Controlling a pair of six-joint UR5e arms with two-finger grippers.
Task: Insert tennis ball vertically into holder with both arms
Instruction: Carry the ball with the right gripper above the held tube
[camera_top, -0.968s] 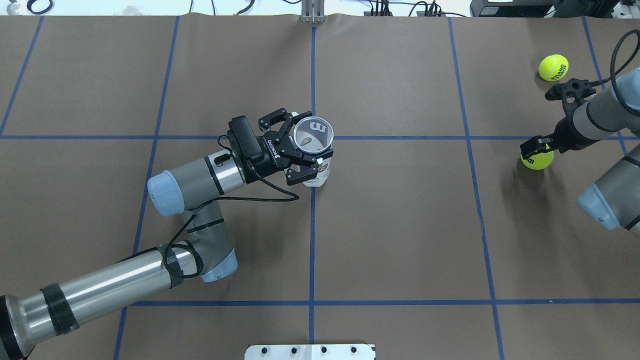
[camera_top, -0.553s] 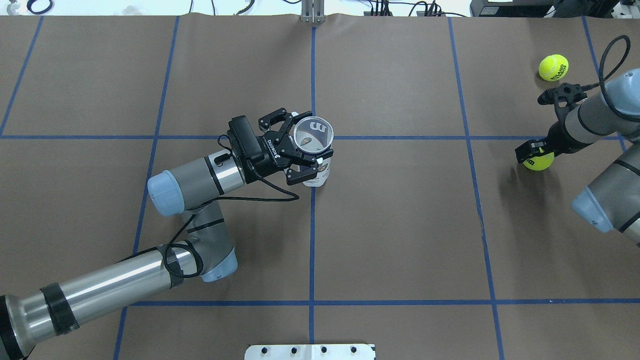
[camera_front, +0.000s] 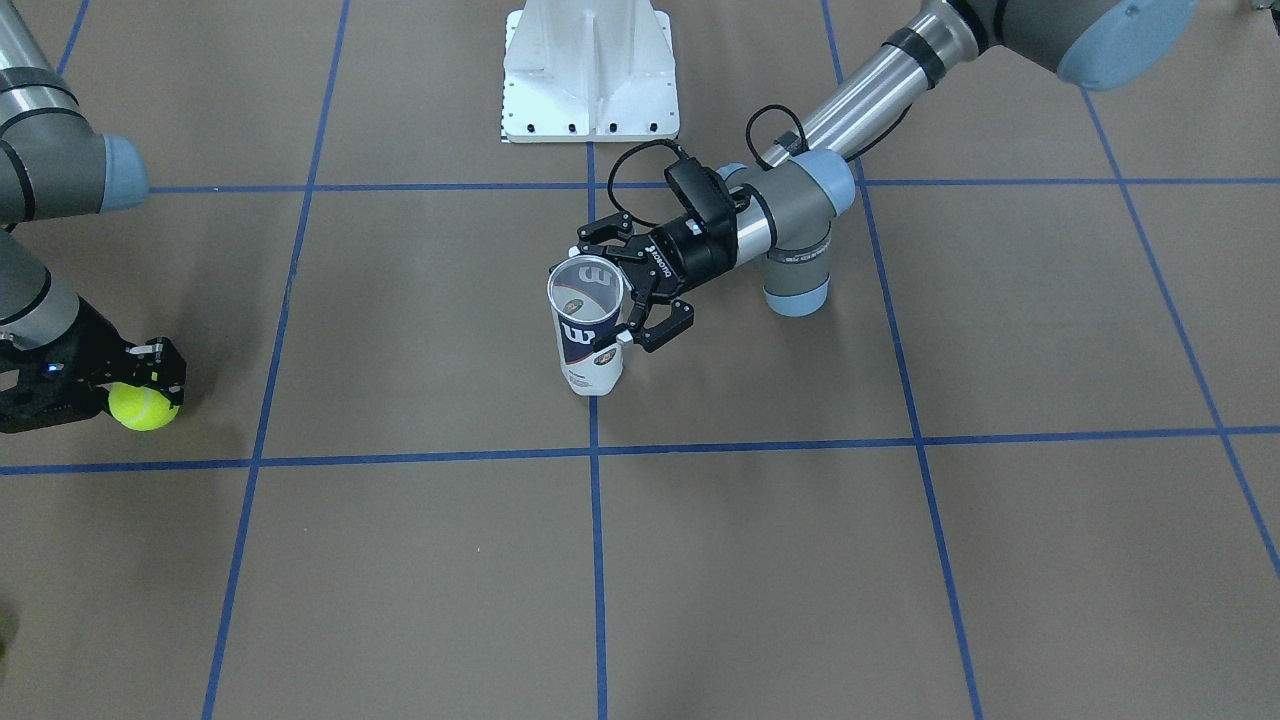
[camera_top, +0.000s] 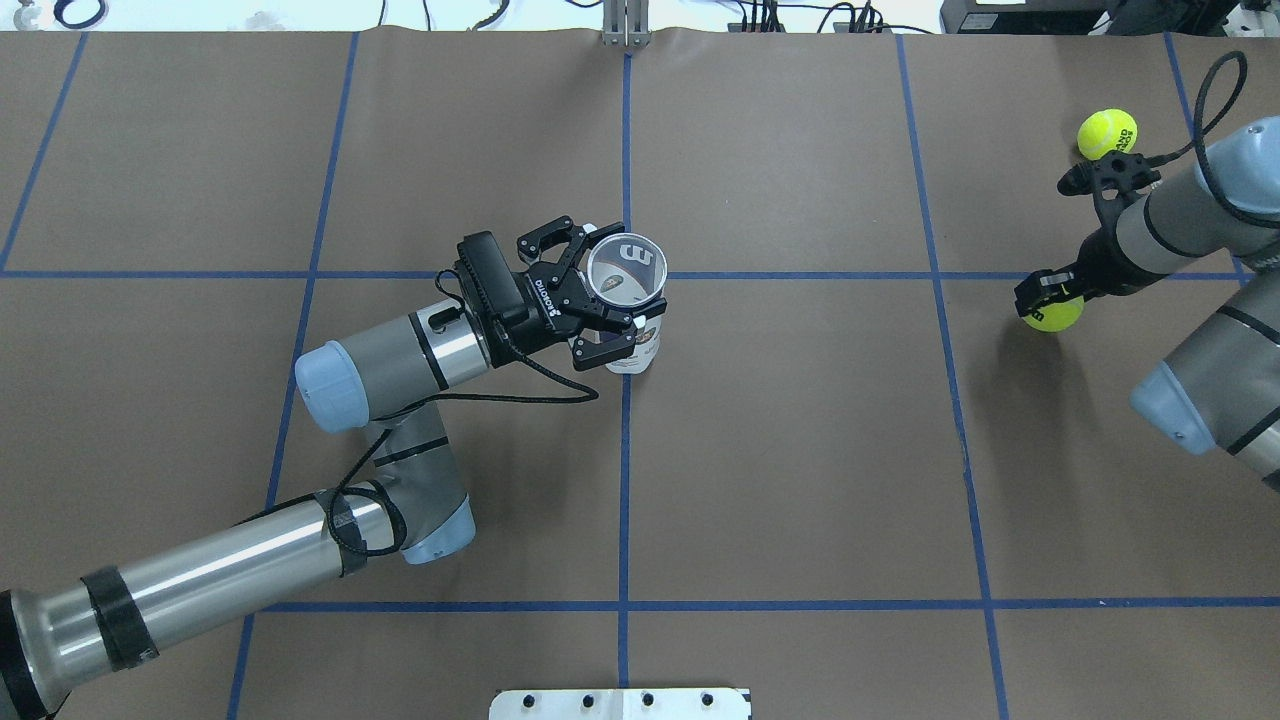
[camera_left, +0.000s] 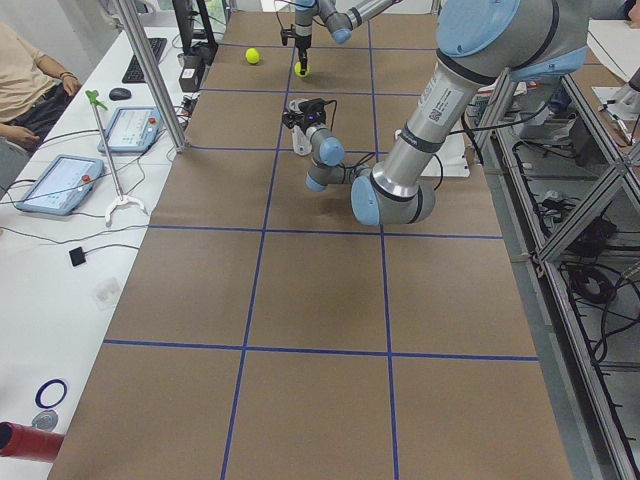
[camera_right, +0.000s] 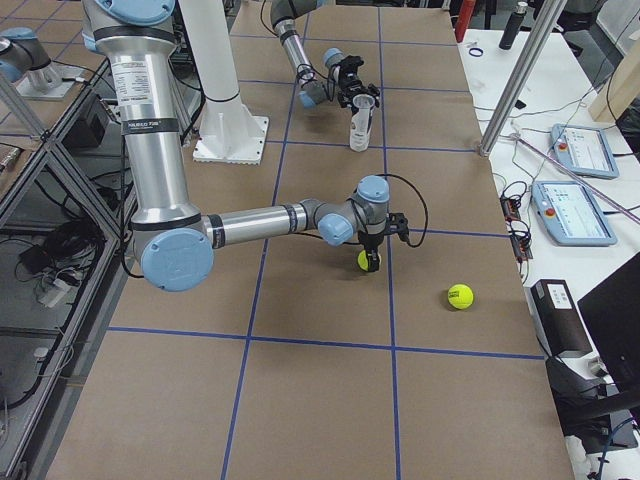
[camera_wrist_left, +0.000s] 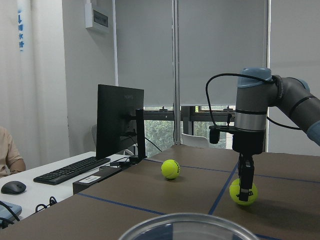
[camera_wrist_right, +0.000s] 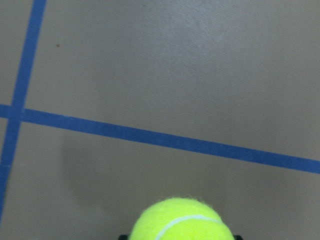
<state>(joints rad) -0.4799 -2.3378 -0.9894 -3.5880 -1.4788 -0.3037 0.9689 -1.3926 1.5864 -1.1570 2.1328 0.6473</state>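
The holder (camera_top: 626, 285), a clear can with a navy-and-white label, stands upright and open-topped at the table's middle; it also shows in the front view (camera_front: 588, 335). My left gripper (camera_top: 618, 292) is open around its upper part from the side. My right gripper (camera_top: 1043, 296) is shut on a tennis ball (camera_top: 1053, 316) at the far right and holds it on the table. The ball also shows in the front view (camera_front: 141, 408), the left wrist view (camera_wrist_left: 243, 192) and the right wrist view (camera_wrist_right: 183, 220).
A second tennis ball (camera_top: 1107, 134) lies on the table beyond my right wrist. The white mounting base (camera_front: 588, 70) stands at the robot's side of the table. Blue tape lines cross the brown table cover (camera_top: 800, 450).
My right gripper has shifted a little with the tennis ball toward the table's middle. My left gripper and the holder have not moved.
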